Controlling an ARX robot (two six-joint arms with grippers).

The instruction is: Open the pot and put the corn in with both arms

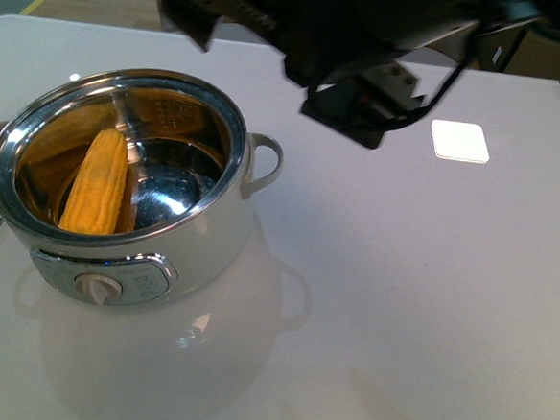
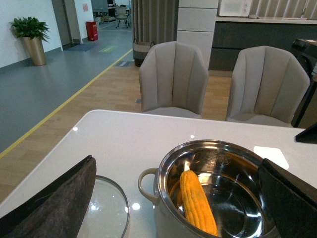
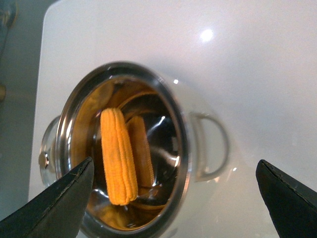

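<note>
Lighting: bright, even, coming from overhead. Ceiling lamps are glaring as small white spots on the glossy table point(image 1: 427, 307). The pot point(image 1: 152, 249) is casting a soft shadow and mirroring the corn point(image 3: 118, 156). The right arm point(image 1: 369, 43) is showing dark and blurred.

a glossy white desk point(image 1: 398, 305) with a rounded corner carries everything. the pot point(image 1: 132, 257) stands directly on it, lid off, its control panel and knob facing the front camera, its loop handles sticking out to either side. the desk's sheen mirrors the pot's body just below the knob. a glass lid point(image 2: 106, 210) with a metal rim lies flat on the desk just beside the pot, by one loop handle, only partly in view. a small white square pad point(image 1: 460, 141) lies flat on the desk well apart from the pot, beyond the opposite handle.
</note>
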